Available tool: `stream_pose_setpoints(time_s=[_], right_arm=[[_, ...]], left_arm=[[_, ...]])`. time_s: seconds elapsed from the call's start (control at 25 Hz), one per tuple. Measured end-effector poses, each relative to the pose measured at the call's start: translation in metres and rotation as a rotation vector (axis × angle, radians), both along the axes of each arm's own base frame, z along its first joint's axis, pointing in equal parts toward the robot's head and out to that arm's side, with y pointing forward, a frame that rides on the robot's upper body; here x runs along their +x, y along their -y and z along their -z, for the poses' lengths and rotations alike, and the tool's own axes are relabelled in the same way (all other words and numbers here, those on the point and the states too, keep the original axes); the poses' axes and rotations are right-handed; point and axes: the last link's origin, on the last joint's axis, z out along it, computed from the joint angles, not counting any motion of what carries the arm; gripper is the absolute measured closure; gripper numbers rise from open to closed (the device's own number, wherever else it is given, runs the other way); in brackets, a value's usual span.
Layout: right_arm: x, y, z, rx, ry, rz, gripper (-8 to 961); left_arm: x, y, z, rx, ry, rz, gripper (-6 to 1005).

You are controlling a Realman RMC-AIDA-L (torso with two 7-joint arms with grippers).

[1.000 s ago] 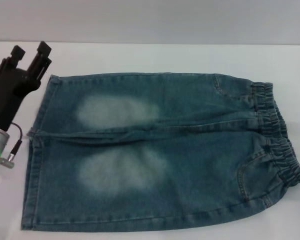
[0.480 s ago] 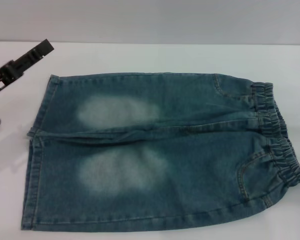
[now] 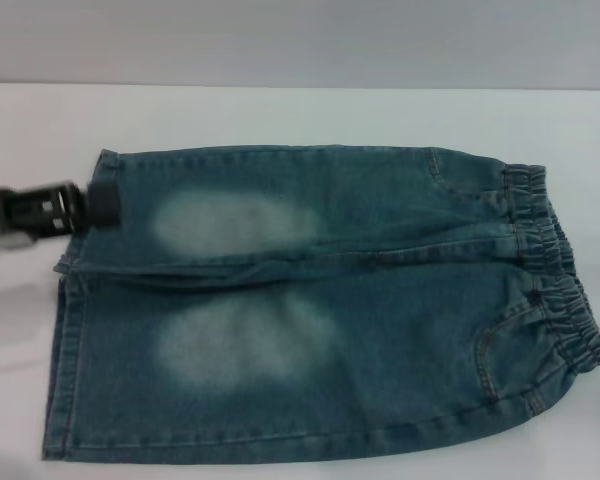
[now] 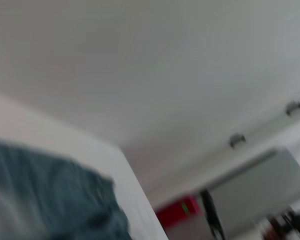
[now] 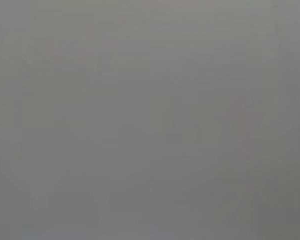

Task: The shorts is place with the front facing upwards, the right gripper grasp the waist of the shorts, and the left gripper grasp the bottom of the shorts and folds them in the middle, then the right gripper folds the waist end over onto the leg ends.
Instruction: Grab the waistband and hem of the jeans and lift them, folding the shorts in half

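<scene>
Spread flat and front-up on the white table (image 3: 300, 115), taking up most of the head view: the shorts (image 3: 320, 300), blue-green denim with two pale faded thigh patches. Nearest the camera, the lower leg panel, its long side seam running along the near table edge. To the robot's right, the waist (image 3: 555, 270), a ruffled elastic band, darker, with curved pocket seams just beside it. To the robot's left, the bottom of the shorts (image 3: 68, 330), two straight stitched hems split by a centre gap near the middle of that side. Just above that gap, coming in level from the left edge, the left gripper (image 3: 98, 203), black, its tip over the hem of the farther leg, cannot tell whether touching the denim or clear of it; blurred, so cannot tell whether spread or closed either. Farther back, bare table and then a grey wall. In the left wrist view, only a smeared corner of the denim (image 4: 55, 200) on the table edge, with room clutter far behind. Right gripper nowhere seen; right wrist view plain grey.
</scene>
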Motion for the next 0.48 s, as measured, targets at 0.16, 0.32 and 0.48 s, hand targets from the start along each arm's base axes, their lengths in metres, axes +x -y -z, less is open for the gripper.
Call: stream_pose_setpoints(time_s=[0.16, 0.32, 0.48], right_arm=[[0.004, 0.003, -0.005, 0.025, 0.006, 0.020, 237], [0.007, 0.000, -0.008, 0.026, 0.011, 0.040, 237], [0.010, -0.004, -0.008, 0.012, 0.011, 0.058, 238]], left_arm=[[0.000, 0.009, 0.010, -0.151, -0.043, -0.038, 202], [-0.009, 0.016, 0.015, -0.226, -0.086, -0.136, 203], [-0.012, 0.019, 0.016, -0.258, -0.098, -0.168, 203]])
